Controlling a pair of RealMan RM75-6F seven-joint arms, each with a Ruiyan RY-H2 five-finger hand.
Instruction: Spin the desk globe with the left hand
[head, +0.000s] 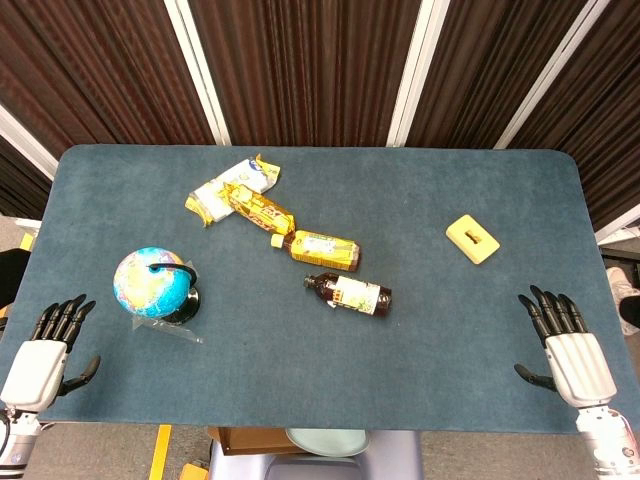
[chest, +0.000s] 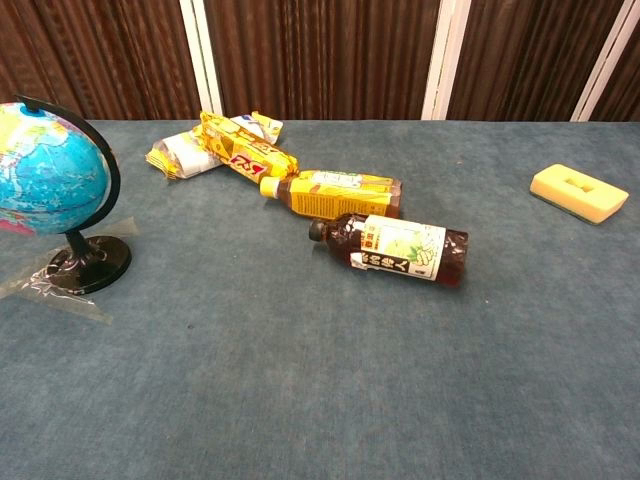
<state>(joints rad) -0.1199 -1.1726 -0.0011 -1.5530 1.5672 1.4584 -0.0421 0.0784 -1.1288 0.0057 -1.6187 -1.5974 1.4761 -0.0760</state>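
Observation:
A small blue desk globe on a black stand sits at the table's left side, its base taped down with clear tape. In the chest view the globe fills the far left edge. My left hand hovers above the table's front left corner, fingers spread and empty, a short way in front and left of the globe. My right hand hovers open above the front right corner, holding nothing. Neither hand shows in the chest view.
Two bottles lie on their sides mid-table: a yellow-labelled one and a dark one. Yellow snack packets lie behind them. A yellow sponge sits at the right. The table's blue cloth covers the front area.

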